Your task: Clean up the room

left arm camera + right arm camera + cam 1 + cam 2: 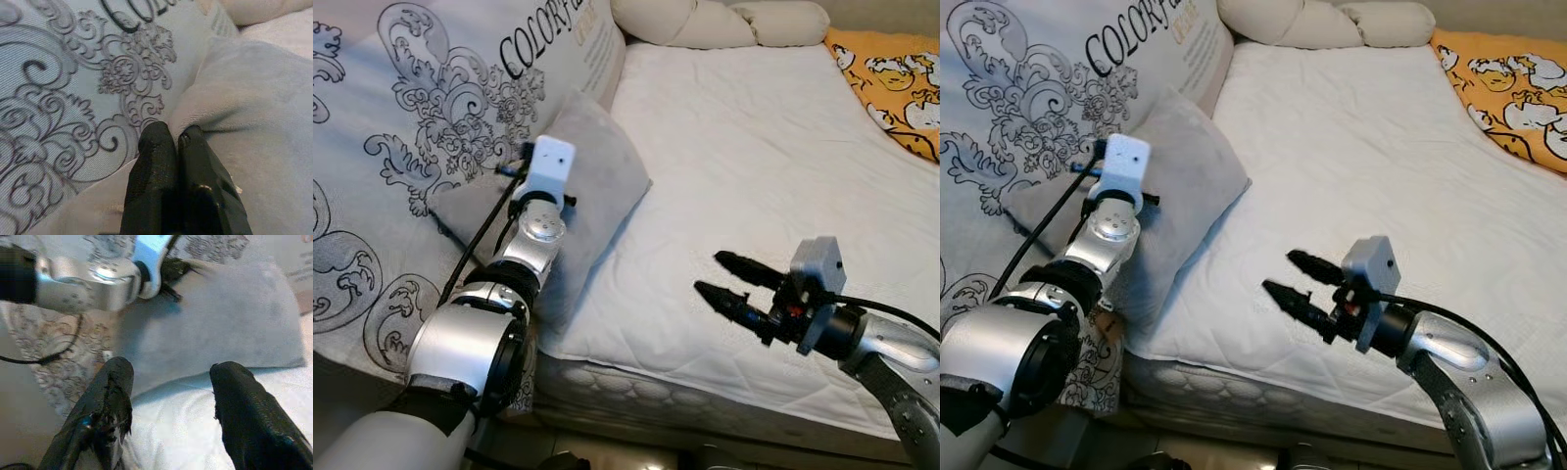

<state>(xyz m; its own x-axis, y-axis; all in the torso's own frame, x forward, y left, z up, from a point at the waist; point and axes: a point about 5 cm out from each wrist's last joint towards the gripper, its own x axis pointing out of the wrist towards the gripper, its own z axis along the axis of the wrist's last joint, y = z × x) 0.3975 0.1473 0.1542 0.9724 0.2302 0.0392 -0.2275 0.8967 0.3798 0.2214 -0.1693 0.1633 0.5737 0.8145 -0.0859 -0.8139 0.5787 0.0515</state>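
One grey pillow (pixel 597 186) is the thing in play here, lying at the left side of the bed on the white quilted mattress cover (pixel 744 166), with its left edge tucked up against a big patterned duvet (pixel 391 127) that has swirly dark ornaments and "COLORF..." lettering on it. The left gripper (pixel 177 137) has its two black fingers pinched tight together on the pillow's edge, right at the seam where pillow meets duvet, so it's got a grip on the fabric. The right gripper (pixel 726 278) hangs over the near edge of the mattress cover, a bit to the right of the pillow and not touching it, fingers spread apart with nothing between them. Further back, at the head of the bed, there's a cream-coloured lumpy bolster pillow (pixel 705 22), and off in the far right corner an orange blanket with white cartoon prints (pixel 896 78).
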